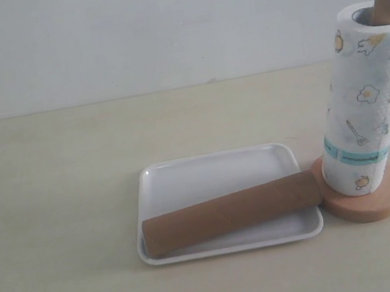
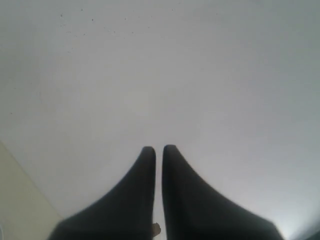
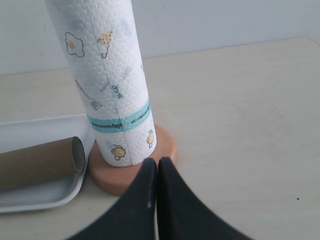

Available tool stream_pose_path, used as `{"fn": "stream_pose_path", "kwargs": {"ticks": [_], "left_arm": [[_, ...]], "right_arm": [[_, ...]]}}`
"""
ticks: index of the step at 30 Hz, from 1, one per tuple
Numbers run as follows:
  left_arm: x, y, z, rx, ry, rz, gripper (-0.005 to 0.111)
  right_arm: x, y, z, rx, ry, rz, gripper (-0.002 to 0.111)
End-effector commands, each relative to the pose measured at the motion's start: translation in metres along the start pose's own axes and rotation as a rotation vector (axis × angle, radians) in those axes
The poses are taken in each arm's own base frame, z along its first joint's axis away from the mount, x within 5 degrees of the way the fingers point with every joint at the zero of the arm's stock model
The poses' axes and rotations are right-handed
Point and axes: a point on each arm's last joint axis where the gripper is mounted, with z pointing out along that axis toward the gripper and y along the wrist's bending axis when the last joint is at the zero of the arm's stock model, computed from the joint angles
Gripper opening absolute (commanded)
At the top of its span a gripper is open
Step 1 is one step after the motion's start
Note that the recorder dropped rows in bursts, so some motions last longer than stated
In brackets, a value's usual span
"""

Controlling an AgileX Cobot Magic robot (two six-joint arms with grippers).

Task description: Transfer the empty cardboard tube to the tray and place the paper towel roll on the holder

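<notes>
The cardboard tube (image 1: 231, 214) is matt brown. The tray (image 1: 208, 178) is smooth, glossy white plastic. The paper towel roll (image 1: 367, 115) is embossed paper; the holder (image 1: 372, 207) smooth pale wood.

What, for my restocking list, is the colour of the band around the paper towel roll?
Teal; the band shows best in the right wrist view.

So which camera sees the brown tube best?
The exterior view: the whole brown tube shows, lying across the white tray. The right wrist view catches only its open end and a bit of its side; the left wrist view shows none of it.
</notes>
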Motion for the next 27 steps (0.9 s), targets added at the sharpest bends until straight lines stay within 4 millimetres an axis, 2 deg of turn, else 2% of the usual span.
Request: {"fn": "stream_pose_path", "kwargs": {"ticks": [1,5,8,12,15,21,27], "left_arm": [[-0.003,0.003,-0.001,-0.026,-0.036,0.104,0.005],[-0.008,0.002,-0.001,-0.03,-0.088,0.38,0.005],[-0.011,0.007,-0.001,-0.11,-0.091,0.742,0.005],[-0.01,0.023,-0.004,-0.277,0.024,1.047,0.005],[-0.008,0.031,-0.006,-0.349,0.129,1.213,0.005],[-0.005,0.04,-0.009,-0.415,0.243,1.317,0.005],[-0.002,0.05,-0.015,-0.499,0.351,1.293,0.005]], "right_arm": [[-0.001,0.0,0.0,0.001,-0.011,-0.002,0.0],[-0.001,0.0,0.0,0.001,-0.011,-0.002,0.0],[-0.001,0.0,0.0,0.001,-0.011,-0.002,0.0],[-0.001,0.0,0.0,0.001,-0.011,-0.002,0.0],[-0.001,0.0,0.0,0.001,-0.011,-0.002,0.0],[-0.001,0.0,0.0,0.001,-0.011,-0.002,0.0],[-0.001,0.0,0.0,0.001,-0.011,-0.002,0.0]]}}
